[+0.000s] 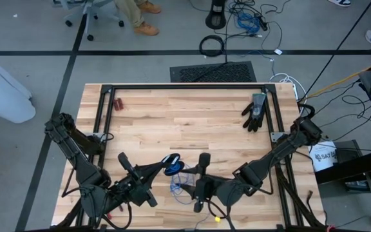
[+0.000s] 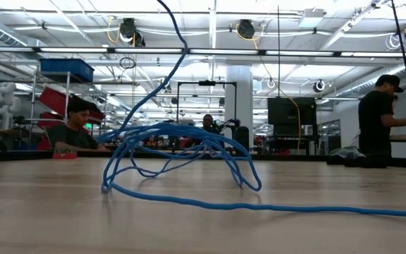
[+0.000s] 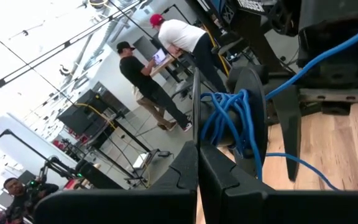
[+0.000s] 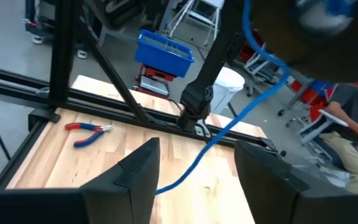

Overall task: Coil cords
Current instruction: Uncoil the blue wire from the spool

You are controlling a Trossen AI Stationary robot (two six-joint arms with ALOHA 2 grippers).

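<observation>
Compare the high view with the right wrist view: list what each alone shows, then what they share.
Only the high view shows the black glove, the left claw shut with a blue bundle beside it, and the full table frame.
Only the right wrist view shows a blue bin on the floor and the right claw's part-open fingers close up.
Both show the blue cord, the red-handled pliers and the wooden table.

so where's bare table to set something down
Free: the wide middle of the table, between the small red object far left and the black glove far right. Crowded: the near edge, where the blue cord sprawls between the left gripper and right gripper.
</observation>
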